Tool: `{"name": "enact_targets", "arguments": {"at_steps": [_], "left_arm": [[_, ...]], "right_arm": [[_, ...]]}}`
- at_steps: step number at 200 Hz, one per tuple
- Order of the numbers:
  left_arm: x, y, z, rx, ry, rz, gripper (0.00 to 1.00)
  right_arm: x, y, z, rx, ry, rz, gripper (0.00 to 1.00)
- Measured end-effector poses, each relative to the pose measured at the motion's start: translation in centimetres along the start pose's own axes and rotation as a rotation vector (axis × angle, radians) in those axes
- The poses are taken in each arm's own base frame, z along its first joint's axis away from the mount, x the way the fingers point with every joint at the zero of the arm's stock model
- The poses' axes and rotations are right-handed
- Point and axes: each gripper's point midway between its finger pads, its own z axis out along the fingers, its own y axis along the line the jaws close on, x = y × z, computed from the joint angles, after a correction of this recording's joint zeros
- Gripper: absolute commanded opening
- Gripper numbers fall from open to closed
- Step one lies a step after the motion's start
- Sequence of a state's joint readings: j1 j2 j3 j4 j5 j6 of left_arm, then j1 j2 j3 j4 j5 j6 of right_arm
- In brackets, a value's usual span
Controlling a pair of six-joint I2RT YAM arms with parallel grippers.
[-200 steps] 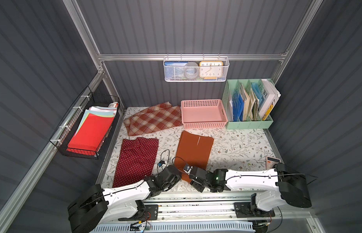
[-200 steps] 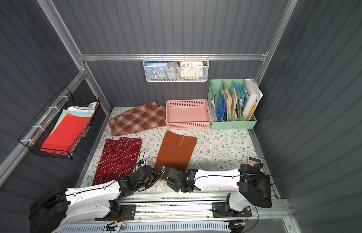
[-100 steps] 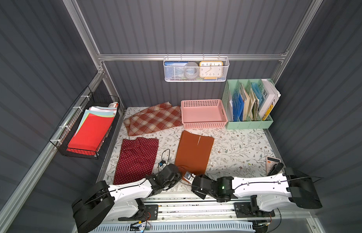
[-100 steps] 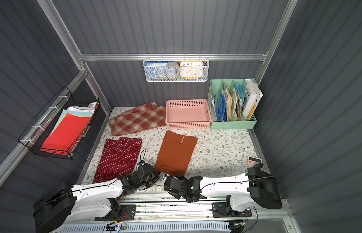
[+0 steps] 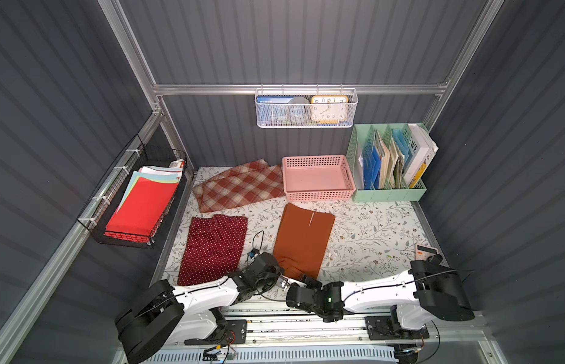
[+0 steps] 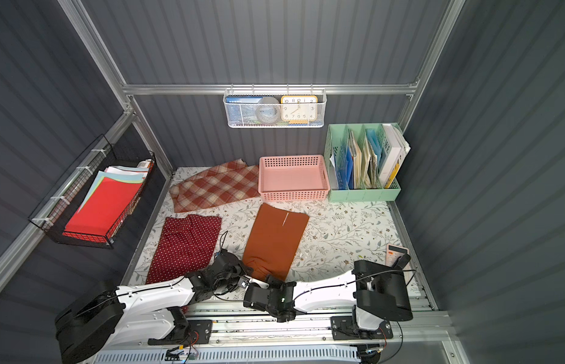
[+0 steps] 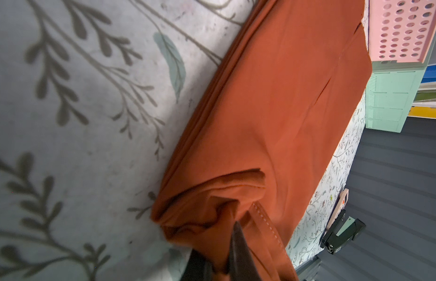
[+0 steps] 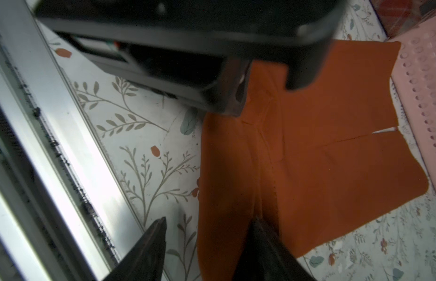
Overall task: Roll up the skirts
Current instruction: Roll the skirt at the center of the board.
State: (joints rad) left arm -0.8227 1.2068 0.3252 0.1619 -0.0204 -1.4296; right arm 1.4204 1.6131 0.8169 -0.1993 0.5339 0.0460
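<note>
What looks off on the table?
Only the rust-orange skirt: its near edge is bunched up, pinched in the shut left gripper. The polka-dot skirt and plaid skirt lie spread out.

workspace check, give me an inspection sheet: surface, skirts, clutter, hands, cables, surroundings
surface: floral table cover, no spills seen
job's things: rust-orange skirt flat, near corner bunched up; polka-dot skirt and plaid skirt flat; none rolled
clutter: empty pink basket; mint file organiser, full; calculator at the table's right edge
hands: left hand shut on the rust-orange skirt's near corner; right hand open, straddling that skirt's near edge
cables: left wrist camera's black cable loop sticking up over the cover between the polka-dot and rust-orange skirts
surroundings: black wire basket of paper sheets on the side wall; white mesh basket with clock on the back wall
</note>
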Motion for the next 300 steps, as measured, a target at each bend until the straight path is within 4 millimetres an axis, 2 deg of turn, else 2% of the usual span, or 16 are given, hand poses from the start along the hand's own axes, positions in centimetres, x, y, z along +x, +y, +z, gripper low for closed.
{"name": "enact_targets", "arguments": {"at_steps": [17, 53, 92, 145, 171, 189, 201, 215, 224, 243, 269, 286, 300], "left_arm": [[-0.1, 0.0, -0.1, 0.001, -0.003, -0.001, 0.0], [-0.8, 0.0, -0.4, 0.003, -0.026, -0.014, 0.0], [-1.8, 0.5, -0.4, -0.011, -0.061, -0.028, 0.0], [-2.5, 0.7, -0.5, -0.018, -0.084, -0.041, 0.0], [-2.7, 0.8, -0.5, -0.017, -0.091, -0.046, 0.0], [-2.7, 0.8, -0.5, -0.018, -0.092, -0.046, 0.0], [-2.7, 0.9, -0.5, -0.02, -0.093, -0.047, 0.0], [-2.7, 1.0, -0.5, -0.022, -0.093, -0.048, 0.0], [-2.7, 1.0, -0.5, -0.021, -0.093, -0.049, 0.0], [-2.8, 0.6, -0.5, -0.006, -0.095, -0.048, 0.0], [-2.6, 0.1, -0.4, 0.016, -0.083, -0.045, 0.0], [-1.0, 0.6, -0.4, 0.005, -0.019, -0.01, 0.0], [0.0, -0.1, -0.7, 0.039, 0.027, 0.008, 0.0]], "right_arm": [[0.1, -0.1, 0.9, 0.028, 0.015, -0.011, 0.62], [-0.5, -0.3, 1.4, 0.044, 0.012, -0.004, 0.62], [-1.1, -0.4, 2.5, 0.047, 0.021, -0.016, 0.56], [-1.4, 0.3, 3.4, -0.013, 0.026, 0.006, 0.41], [-1.6, 0.7, 3.4, -0.069, 0.024, 0.028, 0.27], [-1.6, 0.9, 3.5, -0.099, 0.026, 0.033, 0.12], [-1.7, 1.1, 3.5, -0.119, 0.027, 0.036, 0.1], [-1.7, 1.2, 3.5, -0.139, 0.027, 0.04, 0.14], [-1.8, 1.2, 3.5, -0.155, 0.023, 0.043, 0.25], [-1.9, 1.4, 3.2, -0.206, 0.008, 0.064, 0.39], [-2.1, 0.7, 2.4, -0.24, -0.021, 0.104, 0.5], [-1.8, -2.4, 3.2, -0.157, -0.005, 0.207, 0.52], [0.1, -4.6, 4.5, -0.092, 0.059, 0.281, 0.52]]}}
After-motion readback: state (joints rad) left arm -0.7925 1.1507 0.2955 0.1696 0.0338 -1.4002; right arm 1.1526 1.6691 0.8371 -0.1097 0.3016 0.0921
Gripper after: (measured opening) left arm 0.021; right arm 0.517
